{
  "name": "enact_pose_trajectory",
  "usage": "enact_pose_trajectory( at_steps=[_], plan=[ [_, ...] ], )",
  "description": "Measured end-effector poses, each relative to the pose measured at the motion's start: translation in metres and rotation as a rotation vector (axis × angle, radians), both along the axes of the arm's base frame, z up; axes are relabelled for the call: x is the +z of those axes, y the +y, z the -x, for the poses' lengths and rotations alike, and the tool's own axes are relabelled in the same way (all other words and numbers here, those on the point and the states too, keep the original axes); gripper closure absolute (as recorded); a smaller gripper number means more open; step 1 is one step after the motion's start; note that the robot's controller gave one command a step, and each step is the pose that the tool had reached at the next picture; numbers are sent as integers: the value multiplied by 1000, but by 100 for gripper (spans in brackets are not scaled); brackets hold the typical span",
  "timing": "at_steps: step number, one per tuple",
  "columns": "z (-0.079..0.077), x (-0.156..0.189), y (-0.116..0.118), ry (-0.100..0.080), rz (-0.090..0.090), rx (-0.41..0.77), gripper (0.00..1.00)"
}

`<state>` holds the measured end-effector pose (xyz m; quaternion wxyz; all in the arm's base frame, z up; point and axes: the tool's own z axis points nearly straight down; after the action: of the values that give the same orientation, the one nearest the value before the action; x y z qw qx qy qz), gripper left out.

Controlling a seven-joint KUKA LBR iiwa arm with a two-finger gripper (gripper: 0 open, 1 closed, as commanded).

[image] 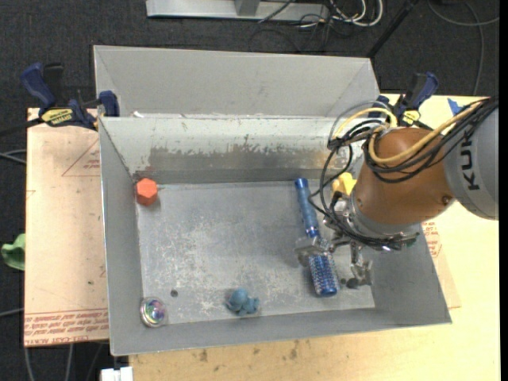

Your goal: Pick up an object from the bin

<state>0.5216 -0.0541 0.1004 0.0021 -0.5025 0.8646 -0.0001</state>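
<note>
Jaws of the gripper (333,266) stand open astride the blue brush (321,276), near right in the bin (222,236).

You are looking at a robotics lab: a KUKA arm (476,173) with its orange cover (401,185) reaches into a grey metal bin (238,82), and loose cables (353,6) lie on the dark floor (79,14) behind.

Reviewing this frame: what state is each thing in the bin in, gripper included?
Gripper: open, low over the brush's bristle end.
Blue brush: lying flat at right, handle pointing to the back.
Orange block: resting, back left corner.
Blue lump: lying near the front.
Shiny ball: at rest, front left corner.
</note>
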Motion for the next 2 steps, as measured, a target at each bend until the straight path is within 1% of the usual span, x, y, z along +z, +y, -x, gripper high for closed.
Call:
enact_pose_trajectory(
  at_steps=[1, 2],
  plan=[
    [-8, 2, 6, 1, 0, 221, 0],
    [-19, -31, 14, 3, 0, 418, 0]
  ],
)
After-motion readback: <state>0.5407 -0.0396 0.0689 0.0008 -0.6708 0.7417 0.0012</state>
